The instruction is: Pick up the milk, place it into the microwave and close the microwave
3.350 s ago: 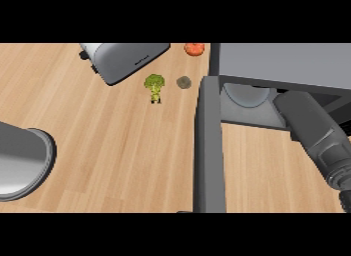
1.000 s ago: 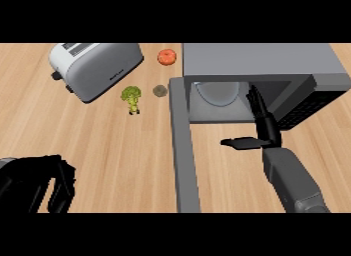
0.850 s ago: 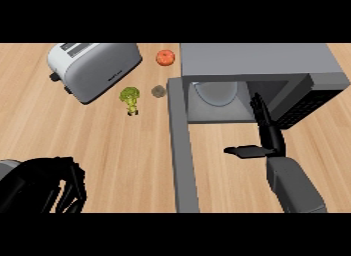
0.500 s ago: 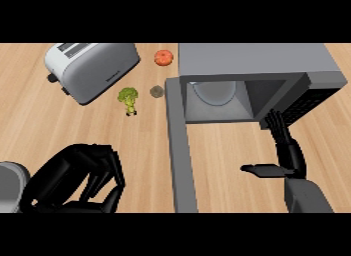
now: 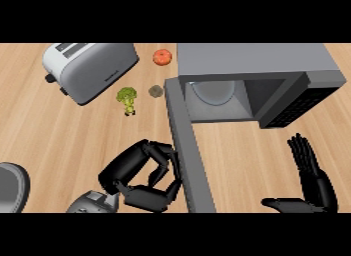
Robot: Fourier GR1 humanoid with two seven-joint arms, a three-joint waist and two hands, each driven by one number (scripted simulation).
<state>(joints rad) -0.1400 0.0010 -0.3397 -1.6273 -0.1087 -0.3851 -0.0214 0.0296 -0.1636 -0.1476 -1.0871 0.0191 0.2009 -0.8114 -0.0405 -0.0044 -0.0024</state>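
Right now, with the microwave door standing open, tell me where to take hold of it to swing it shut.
Take the door at its free end, nearest the robot, coming from its left face. It hinges at the microwave's left front corner, so that end probably swings easiest. The curled left hand sits beside that face.

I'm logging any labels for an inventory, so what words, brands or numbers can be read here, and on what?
None can be read.
The microwave control panel shows only dark marks, too blurred to read.
The toaster shows small lettering on its side, too small to read.
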